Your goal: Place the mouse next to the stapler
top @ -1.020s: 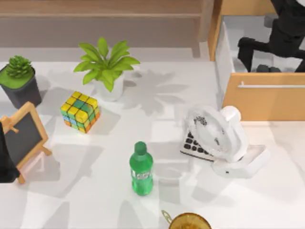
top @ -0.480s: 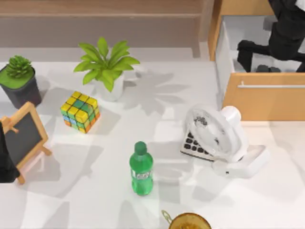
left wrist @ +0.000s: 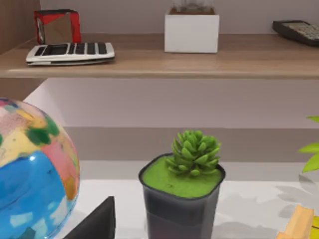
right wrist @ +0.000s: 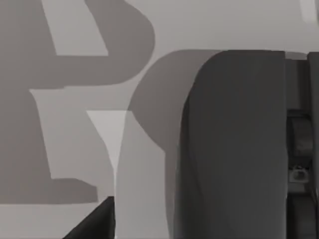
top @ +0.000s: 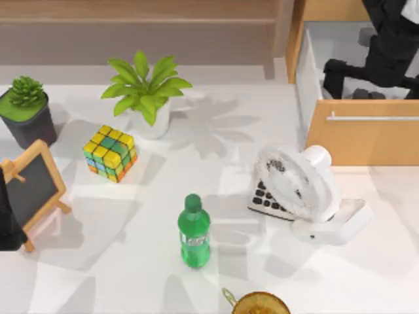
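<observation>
The mouse [top: 368, 94] shows as two small dark humps against the front wall of the open wooden drawer [top: 366, 131] at the back right. My right arm reaches down into that drawer, and its black gripper [top: 336, 76] sits over the mouse. In the right wrist view a big dark grey body [right wrist: 234, 149] looms very close over the pale drawer floor; I cannot tell what it is. The stapler is out of view. My left arm [top: 6, 222] stays parked at the table's left edge.
A white fan [top: 298, 186] lies over a black-keyed calculator [top: 265, 196] right of centre. A green bottle [top: 194, 230], a colourful cube [top: 110, 152], a leafy plant [top: 147, 91], a succulent pot [top: 26, 108], a chalkboard easel [top: 29, 186] and a yellow bowl [top: 260, 305] stand around.
My right arm has shifted a little toward the front of the drawer. The mouse and everything on the table have stayed put.
</observation>
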Robot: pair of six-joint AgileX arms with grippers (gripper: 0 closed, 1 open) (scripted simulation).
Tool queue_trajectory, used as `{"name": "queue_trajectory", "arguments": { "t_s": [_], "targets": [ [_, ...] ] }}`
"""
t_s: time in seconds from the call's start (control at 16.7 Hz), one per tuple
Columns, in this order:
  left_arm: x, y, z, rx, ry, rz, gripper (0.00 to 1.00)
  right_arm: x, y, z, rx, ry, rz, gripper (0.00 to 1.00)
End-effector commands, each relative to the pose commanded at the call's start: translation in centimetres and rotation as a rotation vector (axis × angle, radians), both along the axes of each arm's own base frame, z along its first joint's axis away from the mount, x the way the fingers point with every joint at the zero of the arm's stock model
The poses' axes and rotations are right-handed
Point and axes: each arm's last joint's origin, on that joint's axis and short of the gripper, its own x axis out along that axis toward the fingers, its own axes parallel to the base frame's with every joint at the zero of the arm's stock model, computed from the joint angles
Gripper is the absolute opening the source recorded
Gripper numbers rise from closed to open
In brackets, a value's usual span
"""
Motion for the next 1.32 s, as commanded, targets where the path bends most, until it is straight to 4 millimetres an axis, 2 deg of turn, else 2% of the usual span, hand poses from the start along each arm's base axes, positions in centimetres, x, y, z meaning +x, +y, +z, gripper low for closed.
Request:
{"name": "queue_trajectory", "arguments": {
  "t_s": [0.3, 1.08, 1.32],
  "targets": [
    [0.0, 0.0, 0.0, 0.0, 0.0, 0.0, 1.0, 0.04, 0.01, -0.5, 0.0, 0.006, 0.0, 1.0],
    [0.0, 0.0, 0.0, 0.0, 0.0, 0.0, 1.0, 0.04, 0.01, -0.5, 0.0, 0.006, 0.0, 0.02],
    [0.0, 0.0, 0.0, 0.0, 0.0, 0.0, 1.0, 0.04, 0.01, -0.5, 0.0, 0.006, 0.0, 0.0]
  ]
}}
